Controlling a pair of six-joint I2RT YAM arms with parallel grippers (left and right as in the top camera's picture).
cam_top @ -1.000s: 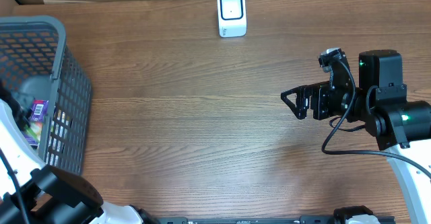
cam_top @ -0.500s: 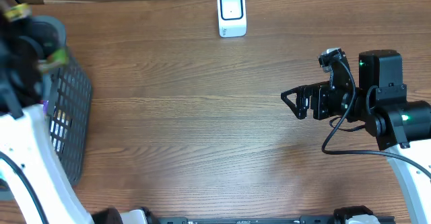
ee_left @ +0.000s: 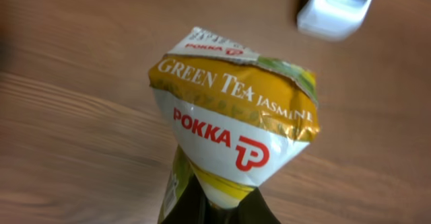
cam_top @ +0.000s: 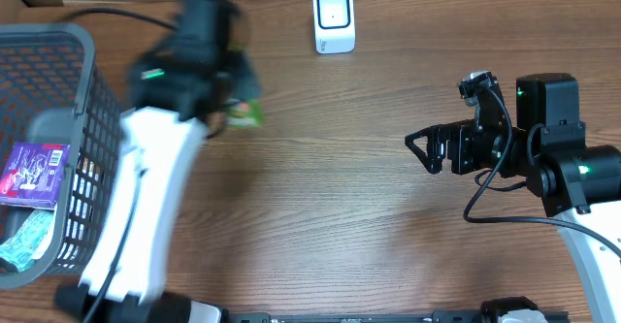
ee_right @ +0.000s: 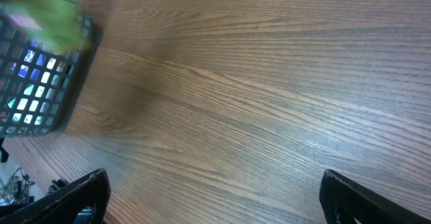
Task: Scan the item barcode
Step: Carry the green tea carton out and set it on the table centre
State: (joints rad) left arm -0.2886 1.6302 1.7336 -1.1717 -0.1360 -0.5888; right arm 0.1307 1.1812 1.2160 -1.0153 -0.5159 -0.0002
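The left gripper (ee_left: 217, 209) is clamped on one end of a crumpled yellow-and-white Pokka green tea carton (ee_left: 236, 120), holding it above the brown wooden table (cam_top: 320, 216) near the small white barcode scanner (cam_top: 334, 19). A grey mesh basket (cam_top: 102, 139) stands further left. Well apart, the right gripper (cam_top: 424, 150) hangs spread wide, holding nothing.

Left fingers (ee_left: 190, 209) pinched, right fingers (ee_right: 86, 192) wide.

Bench (cam_top: 320, 187): brown wood, grain running left to right, surface flat and matte. Two things stand directly on it. Grey mesh basket (cam_top: 105, 153) at the left edge, upright, partly out of view. Small white scanner (cam_top: 334, 19) at the far edge, about centre, upright, well apart from the basket.
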